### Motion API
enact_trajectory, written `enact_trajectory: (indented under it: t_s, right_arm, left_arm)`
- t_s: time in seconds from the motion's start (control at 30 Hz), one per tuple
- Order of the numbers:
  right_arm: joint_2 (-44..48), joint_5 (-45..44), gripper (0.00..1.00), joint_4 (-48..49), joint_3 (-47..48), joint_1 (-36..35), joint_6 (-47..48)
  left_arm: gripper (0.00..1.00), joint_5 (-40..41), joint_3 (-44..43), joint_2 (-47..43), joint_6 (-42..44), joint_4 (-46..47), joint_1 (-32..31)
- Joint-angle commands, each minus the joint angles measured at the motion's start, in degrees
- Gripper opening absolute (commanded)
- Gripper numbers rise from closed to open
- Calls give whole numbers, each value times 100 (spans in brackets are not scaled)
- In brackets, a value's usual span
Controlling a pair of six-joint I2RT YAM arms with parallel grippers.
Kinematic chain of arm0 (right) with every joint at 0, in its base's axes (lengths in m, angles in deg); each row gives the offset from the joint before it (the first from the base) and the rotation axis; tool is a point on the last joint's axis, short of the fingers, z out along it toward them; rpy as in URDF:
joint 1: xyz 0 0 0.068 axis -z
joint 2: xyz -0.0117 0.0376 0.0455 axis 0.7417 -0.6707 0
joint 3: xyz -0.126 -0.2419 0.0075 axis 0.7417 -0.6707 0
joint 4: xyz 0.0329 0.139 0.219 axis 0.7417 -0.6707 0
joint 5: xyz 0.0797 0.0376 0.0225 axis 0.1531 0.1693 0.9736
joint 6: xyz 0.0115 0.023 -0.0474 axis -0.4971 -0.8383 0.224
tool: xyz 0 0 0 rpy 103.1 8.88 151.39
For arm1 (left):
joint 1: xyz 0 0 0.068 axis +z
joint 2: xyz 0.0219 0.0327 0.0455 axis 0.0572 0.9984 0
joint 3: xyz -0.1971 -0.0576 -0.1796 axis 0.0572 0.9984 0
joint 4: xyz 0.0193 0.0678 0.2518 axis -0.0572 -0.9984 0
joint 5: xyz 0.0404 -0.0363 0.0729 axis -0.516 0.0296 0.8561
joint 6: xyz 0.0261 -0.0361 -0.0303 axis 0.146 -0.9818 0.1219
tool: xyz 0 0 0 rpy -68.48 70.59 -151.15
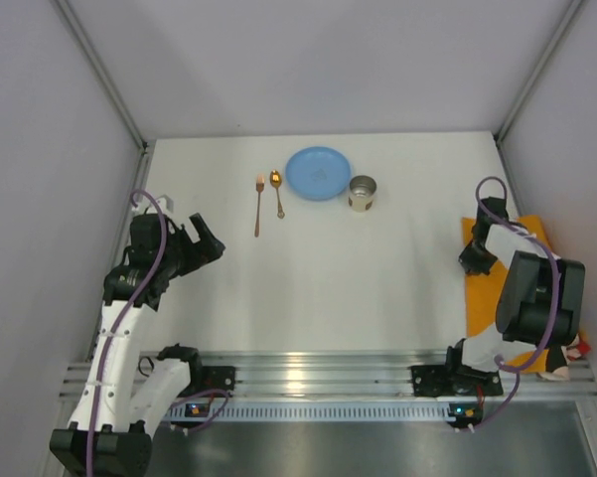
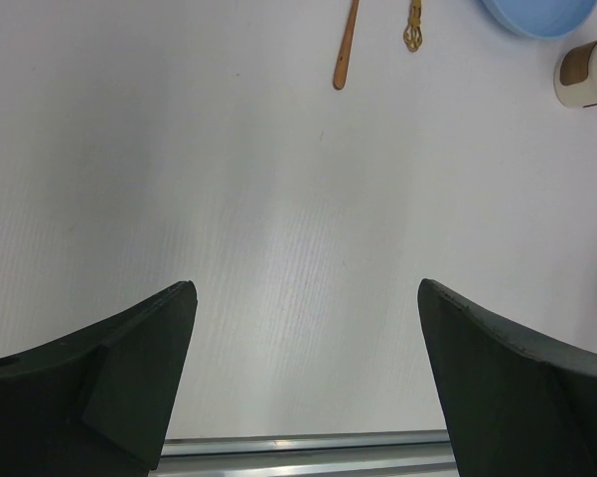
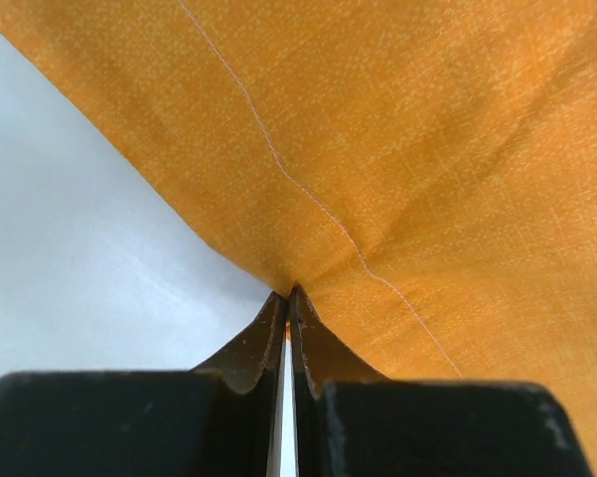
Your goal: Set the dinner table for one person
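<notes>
On the dinner table (image 1: 328,283) lie, left to right, fork (image 1: 258,207), spoon (image 1: 277,193), plate (image 1: 318,173), cup (image 1: 362,193), then placemat (image 1: 480,303).

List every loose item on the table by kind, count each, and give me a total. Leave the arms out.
Fork: 1
Spoon: 1
Blue plate: 1
Cup: 1
Orange cloth: 1
Total: 5 things on the dinner table
</notes>
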Motion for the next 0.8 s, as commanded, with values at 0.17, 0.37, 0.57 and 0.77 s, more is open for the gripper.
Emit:
enact_trajectory:
  t_s: [0.17, 0.37, 0.57, 0.77]
  right_arm:
    - [1455, 1828, 0, -630, -310, -1843, -1018]
    - [2028, 2550, 0, -166, -733, -3402, -2653]
    - [1063, 2515, 0, -121, 99, -5035, -3375]
    - [-660, 2875, 0, 388, 1820, -5969, -3700]
  left_arm:
    - [98, 196, 11, -159, 37, 85, -27]
    - [97, 363, -112, -167, 80, -29, -27]
    - [97, 460, -209, -351, 81, -170, -27]
    - [97, 625, -279, -378, 63, -284, -27]
